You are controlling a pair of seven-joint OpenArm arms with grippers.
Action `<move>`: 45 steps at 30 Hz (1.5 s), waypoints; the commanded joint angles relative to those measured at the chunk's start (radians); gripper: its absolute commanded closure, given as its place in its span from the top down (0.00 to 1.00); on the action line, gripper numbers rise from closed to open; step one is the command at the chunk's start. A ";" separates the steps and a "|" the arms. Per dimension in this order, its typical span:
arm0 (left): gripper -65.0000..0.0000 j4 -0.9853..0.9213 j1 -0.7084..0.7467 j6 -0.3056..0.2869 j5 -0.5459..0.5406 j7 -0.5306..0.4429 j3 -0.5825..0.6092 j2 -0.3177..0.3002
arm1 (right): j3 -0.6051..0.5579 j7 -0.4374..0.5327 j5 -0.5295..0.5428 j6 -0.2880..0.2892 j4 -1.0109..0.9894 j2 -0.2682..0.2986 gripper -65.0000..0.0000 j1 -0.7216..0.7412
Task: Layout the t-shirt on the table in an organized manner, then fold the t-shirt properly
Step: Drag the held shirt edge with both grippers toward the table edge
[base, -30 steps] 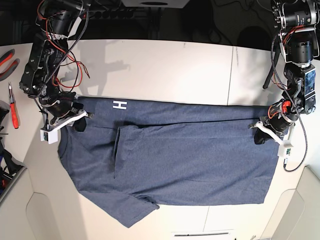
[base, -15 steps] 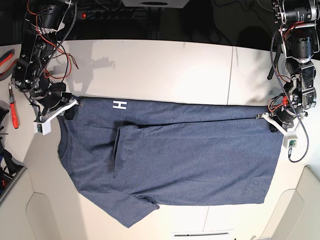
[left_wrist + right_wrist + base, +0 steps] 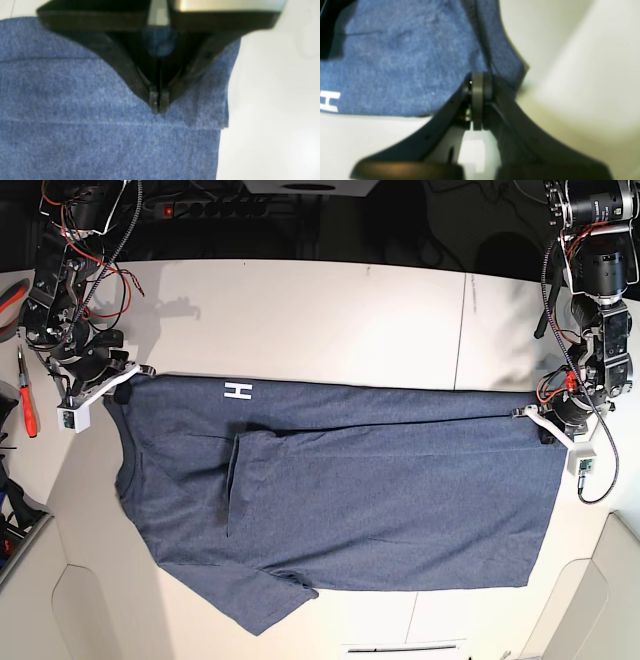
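A heathered navy-blue short-sleeved t-shirt [image 3: 340,495] lies spread flat across the wide white counter [image 3: 330,315], one white block letter H [image 3: 238,390] showing near its far edge. The left gripper [image 3: 159,101] has its black jaws pressed together, pinching the cloth at the shirt's far corner by the hem. The right gripper [image 3: 477,85] is likewise clamped tight on the shirt's other far corner. A red-handled screwdriver [image 3: 27,395] lies on the counter, left of the shirt.
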 commanded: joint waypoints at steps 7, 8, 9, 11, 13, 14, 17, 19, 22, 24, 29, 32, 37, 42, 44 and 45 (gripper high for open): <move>0.00 0.013 0.037 -0.047 -0.067 0.020 -0.004 -0.018 | 0.000 -0.079 0.037 -0.011 0.002 0.050 0.00 -0.031; 0.00 0.013 0.052 -0.047 -0.079 0.021 -0.006 -0.020 | 0.000 -0.097 0.059 -0.011 0.010 0.055 0.00 -0.043; 0.00 0.013 0.068 -0.047 -0.089 0.021 -0.007 -0.020 | 0.000 -0.107 0.076 -0.011 0.021 0.060 0.00 -0.059; 0.00 0.013 0.096 -0.047 -0.092 0.021 -0.008 -0.020 | 0.001 -0.117 0.101 -0.005 0.052 0.063 0.00 -0.092; 0.00 0.013 0.123 -0.047 -0.092 0.021 -0.008 -0.019 | 0.001 -0.125 0.117 0.008 0.092 0.062 0.00 -0.129; 0.00 0.013 0.135 -0.048 -0.092 0.021 -0.008 -0.019 | 0.001 -0.135 0.130 0.008 0.115 0.062 0.00 -0.148; 0.00 0.015 0.167 -0.048 -0.093 0.037 -0.008 -0.020 | 0.001 -0.170 0.158 0.008 0.196 0.062 0.00 -0.211; 0.00 0.025 0.191 -0.048 -0.100 0.048 -0.008 -0.019 | 0.001 -0.175 0.161 0.008 0.253 0.062 0.00 -0.254; 0.00 0.070 0.246 -0.048 -0.111 0.059 -0.008 -0.019 | 0.001 -0.175 0.161 0.008 0.329 0.062 0.00 -0.314; 0.00 0.119 0.289 -0.047 -0.114 0.063 -0.008 -0.019 | 0.001 -0.176 0.160 0.008 0.365 0.062 0.00 -0.343; 0.00 0.262 0.399 -0.047 -0.114 0.069 -0.033 -0.010 | 0.001 -0.185 0.159 0.008 0.388 0.062 0.00 -0.373; 0.00 0.313 0.451 -0.047 -0.114 0.076 -0.075 0.000 | 0.001 -0.190 0.159 0.008 0.388 0.062 0.00 -0.373; 0.00 0.317 0.489 -0.047 -0.114 0.084 -0.152 0.000 | 0.001 -0.224 0.157 0.007 0.388 0.062 0.00 -0.373; 0.00 0.317 0.491 -0.048 -0.120 0.089 -0.189 0.000 | 0.001 -0.227 0.157 0.007 0.388 0.062 0.00 -0.378; 0.00 0.317 0.491 -0.048 -0.135 0.089 -0.189 0.000 | 0.001 -0.227 0.158 0.007 0.388 0.062 0.00 -0.379; 0.00 0.317 0.491 -0.048 -0.144 0.089 -0.189 0.000 | 0.001 -0.227 0.158 0.007 0.388 0.062 0.00 -0.379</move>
